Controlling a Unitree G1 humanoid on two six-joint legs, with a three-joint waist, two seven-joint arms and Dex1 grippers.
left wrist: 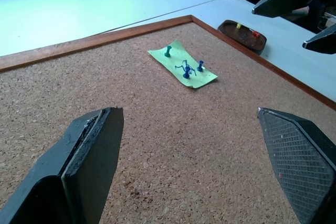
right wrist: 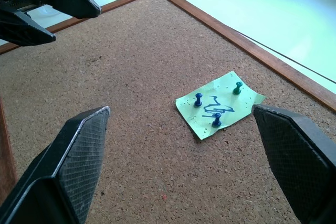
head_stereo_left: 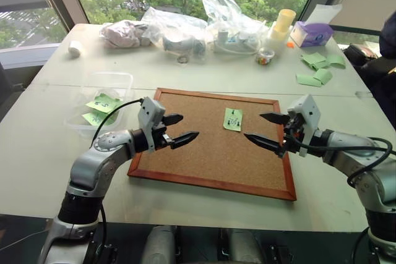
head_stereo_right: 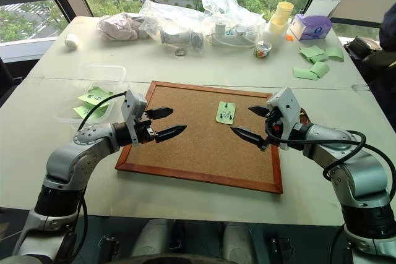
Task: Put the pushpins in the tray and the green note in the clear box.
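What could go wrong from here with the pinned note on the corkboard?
The green note is held by three small pushpins; the wide black fingers may slip off a head or tear the paper. A loose pin could roll across the corkboard. The tray sits beside the right gripper, which could knock it.

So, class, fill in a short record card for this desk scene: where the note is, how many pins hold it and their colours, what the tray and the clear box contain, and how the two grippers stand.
green note: flat on the corkboard, pinned
pushpins in note: three, two blue, one green
tray: on the table beside the corkboard's edge, one yellow and one red pin inside
clear box: left of the corkboard, holds green notes already
left gripper: open, above the corkboard, holding nothing
right gripper: open, above the corkboard, holding nothing
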